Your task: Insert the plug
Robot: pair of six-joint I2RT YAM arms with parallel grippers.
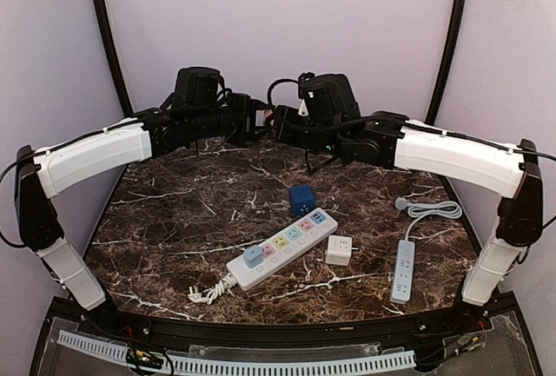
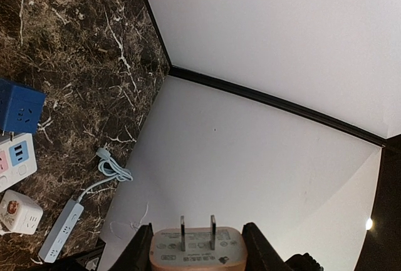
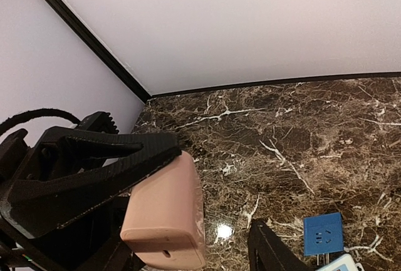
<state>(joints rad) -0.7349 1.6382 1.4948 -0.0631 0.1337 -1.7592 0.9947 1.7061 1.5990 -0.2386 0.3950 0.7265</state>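
Observation:
A pink two-pronged plug [image 2: 197, 249] sits between the black fingers of my left gripper [image 2: 197, 233], which is shut on its sides, prongs pointing up in the left wrist view. Both grippers meet high above the back of the table, left gripper [image 1: 254, 121] facing right gripper [image 1: 283, 124]. In the right wrist view the plug [image 3: 166, 214] hangs under the left gripper's fingers. My right gripper [image 3: 207, 252] is open, and its visible finger [image 3: 269, 249] stands apart from the plug's side. The white power strip [image 1: 282, 248] with pastel sockets lies mid-table.
A blue cube adapter [image 1: 301, 199] stands just behind the strip, and a white cube adapter [image 1: 339, 250] to its right. A slim white strip [image 1: 403, 269] with a coiled cable [image 1: 430, 211] lies near the right edge. Walls close off the back.

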